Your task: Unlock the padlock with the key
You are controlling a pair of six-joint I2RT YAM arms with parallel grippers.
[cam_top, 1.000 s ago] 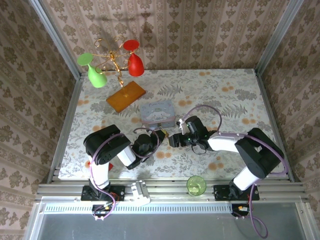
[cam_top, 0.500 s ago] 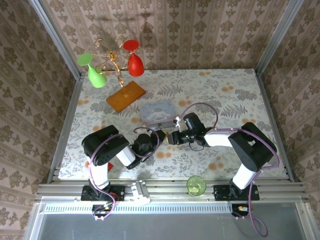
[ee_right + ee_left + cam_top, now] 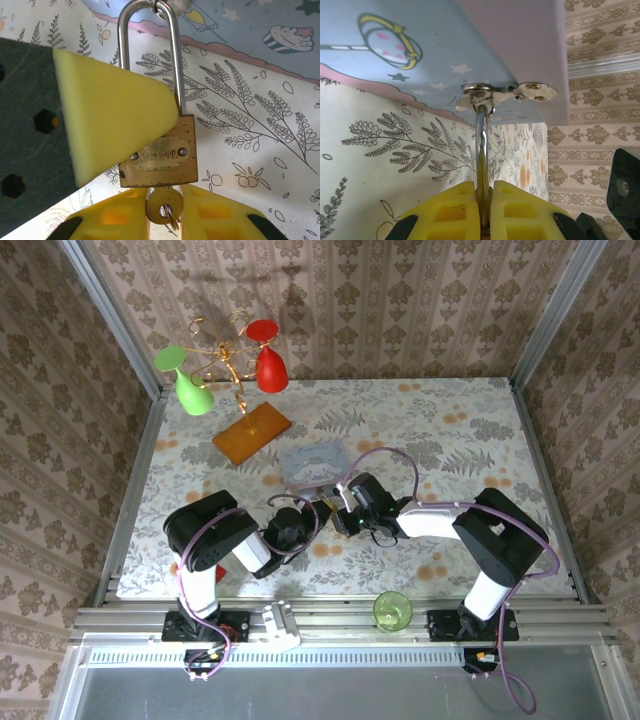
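Down at the bottom of the right wrist view, the key (image 3: pixel 161 202) sat in the underside of the padlock (image 3: pixel 159 157), with its round head and a little ring poking out below the brass body. The right fingers (image 3: pixel 215 212) had their yellow pads close on either side of that head, but I honestly couldn't tell if they were pinching it or just sitting beside it. The padlock hung upright mid-frame. Its silver shackle (image 3: pixel 176 75) ran up to the top edge, where it was hooked onto the pale blue tin (image 3: pixel 235 25). One big yellow pad of the left fingers (image 3: pixel 105 110) came in from the left of the frame, right up against the brass body and the shackle.

Left wrist view: the left fingers were clenched at bottom centre with the shackle squeezed between the two pads, so they were grasping the padlock. The shackle went straight up from there to the hasp (image 3: pixel 485 95) on the tin's edge, around the middle of the frame.

From the top camera, both sets of fingers met nose to nose near the centre of the table (image 3: pixel 480 430), just below the tin. The gold glass stand's wooden base lay to the tin's upper left, and a green cup (image 3: pixel 392 610) stood down near the bottom by the rail.
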